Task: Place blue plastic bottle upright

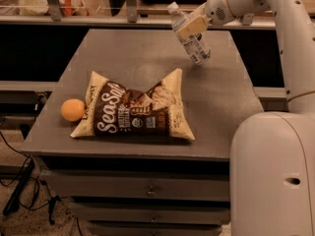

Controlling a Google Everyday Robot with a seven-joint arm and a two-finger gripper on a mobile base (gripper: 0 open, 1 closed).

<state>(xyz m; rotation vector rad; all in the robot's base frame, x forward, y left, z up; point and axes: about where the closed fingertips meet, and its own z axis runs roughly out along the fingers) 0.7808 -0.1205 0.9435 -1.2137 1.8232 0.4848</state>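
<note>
Gripper (190,27) is over the far right part of the counter (123,53). Its fingers (196,22) are clamped on the upper body of the blue plastic bottle (199,50). The bottle is tilted, white cap up and to the left, base low over the counter; contact cannot be confirmed. Chip bag (135,113) and orange ball (73,109) lie near the front, well apart from the bottle.

Clear plastic bottle (198,51) in matt gripper (190,27)
</note>
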